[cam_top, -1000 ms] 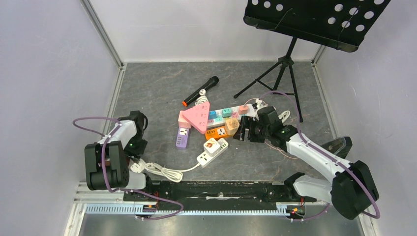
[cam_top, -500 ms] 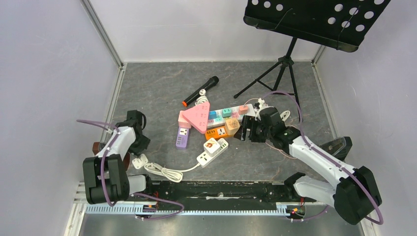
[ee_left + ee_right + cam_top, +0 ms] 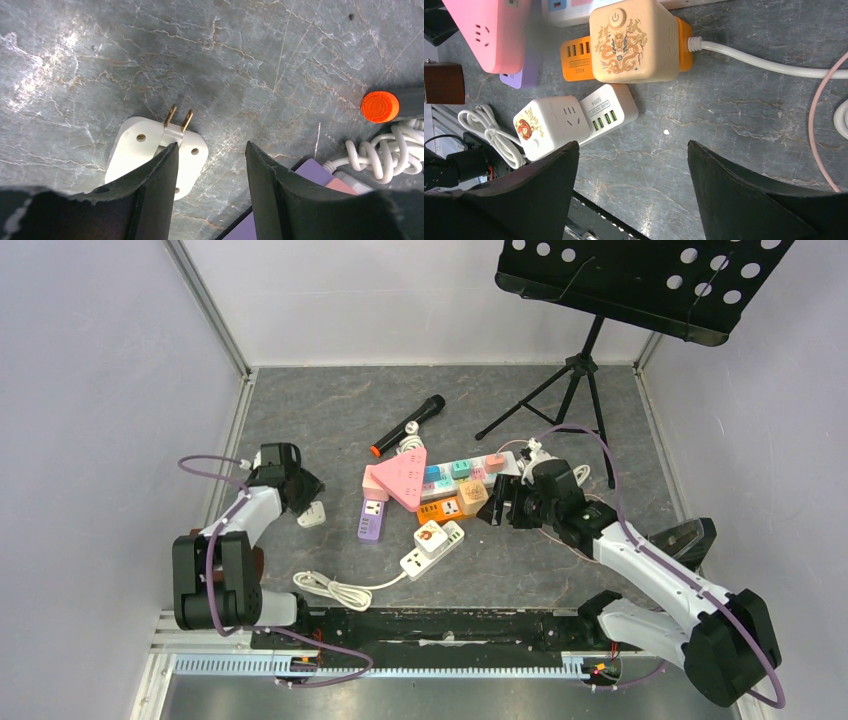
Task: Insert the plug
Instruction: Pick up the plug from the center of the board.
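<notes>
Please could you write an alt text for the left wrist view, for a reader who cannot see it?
A white plug with two brass prongs is seen against a grey marbled table, partly hidden behind one of two dark fingers that stand apart. At the right edge are the orange end of a microphone and a coiled white cable.

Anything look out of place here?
The white plug lies flat on the table, prongs bare, outside the open jaws of the left gripper, not between them. The power strips sit in a jumbled, overlapping heap.
</notes>
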